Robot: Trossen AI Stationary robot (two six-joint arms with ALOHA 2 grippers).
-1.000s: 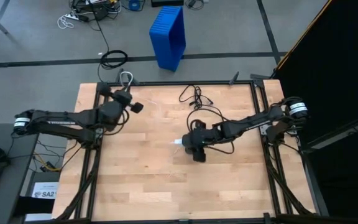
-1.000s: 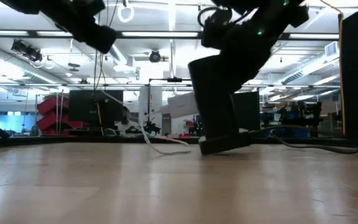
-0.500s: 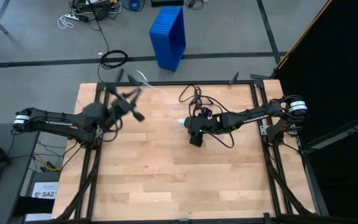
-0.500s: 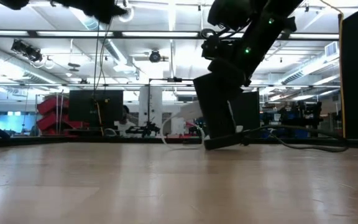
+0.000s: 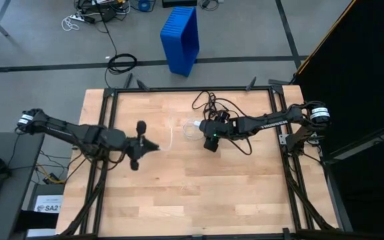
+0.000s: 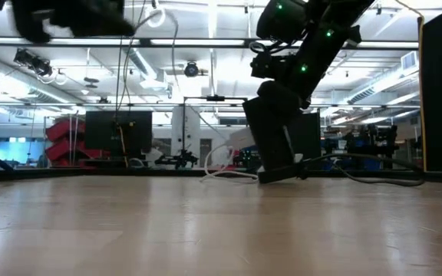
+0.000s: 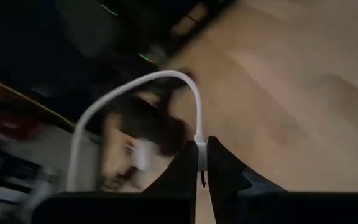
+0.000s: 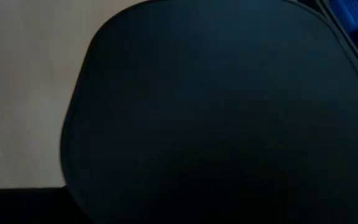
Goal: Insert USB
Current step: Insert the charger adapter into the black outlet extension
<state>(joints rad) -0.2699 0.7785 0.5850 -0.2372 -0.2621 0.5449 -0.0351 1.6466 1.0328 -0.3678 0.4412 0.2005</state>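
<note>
Your left gripper (image 5: pixel 153 147) is pinched shut on the white USB cable (image 7: pixel 194 102) at its free end, and the cable arcs up and away from the closed fingers toward the black box (image 8: pixel 216 112). That gripper now hangs over the table (image 5: pixel 179 193) at about 9 o'clock from its centre. Half a second ago it was up near the far-left edge, around 11 o'clock, so it has swung down and inward with the free end in its grip. The cable has followed, and a loose white loop now lies on the wood just at 9 o'clock of the box. Your right gripper (image 5: pixel 213 133) sits over the box at roughly 1 o'clock from centre, farther back than a second ago. It looks clamped on the box, which stands tilted on one edge in the low view, though the wrist camera shows only the dark casing. The plug is already in the box's side, so the insertion itself is done. I judge that the cable's free end is being carried away to be laid down. The only container is a blue bin (image 5: pixel 181 33) on the floor beyond the table at 12 o'clock; nothing shows inside it.
</note>
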